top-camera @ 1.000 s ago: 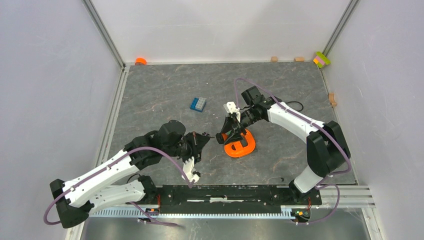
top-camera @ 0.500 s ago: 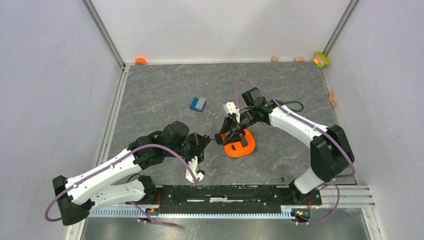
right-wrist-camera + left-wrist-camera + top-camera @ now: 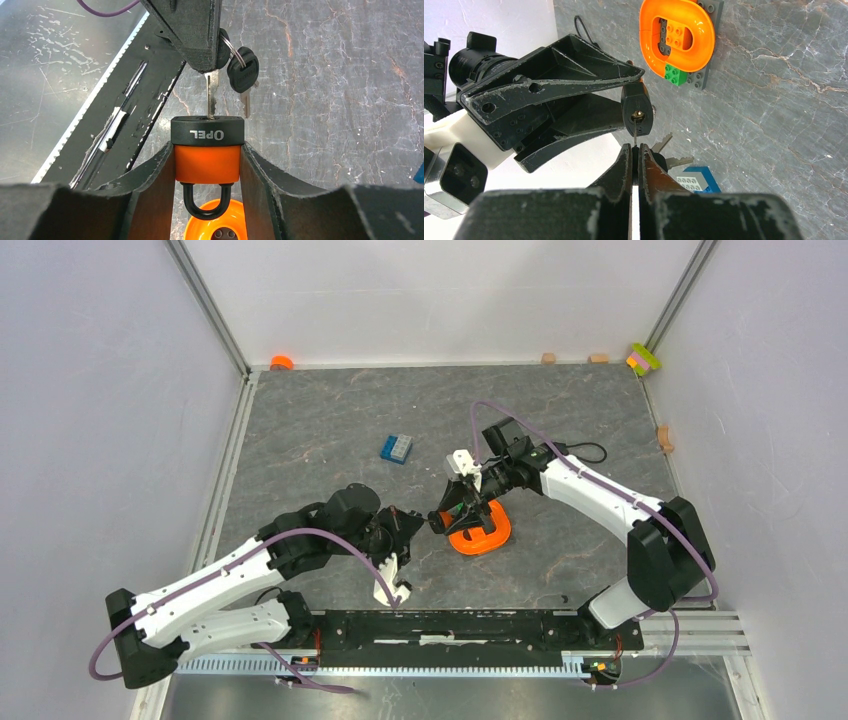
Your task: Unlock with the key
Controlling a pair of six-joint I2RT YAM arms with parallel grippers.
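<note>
The grey marbled desk (image 3: 320, 420) carries both arms, which meet near its middle, somewhat toward the near edge. The right end effector (image 3: 207, 150) grasps a small orange padlock (image 3: 206, 162), one finger on each side of its orange body. The black shackle points back toward the wrist and the black end marked OPEL faces the other arm. The left end effector (image 3: 634, 150) is clenched on the head of the key (image 3: 210, 95). An orange ring-shaped piece (image 3: 483, 530) lies on a grey brick plate just right of the held padlock. A blue brick (image 3: 396, 448) sits apart, toward the far edge. The key's thin silvery blade runs straight from the left fingers to the padlock, its tip at the keyhole. Spare keys (image 3: 243, 70) dangle from a ring beside it.
</note>
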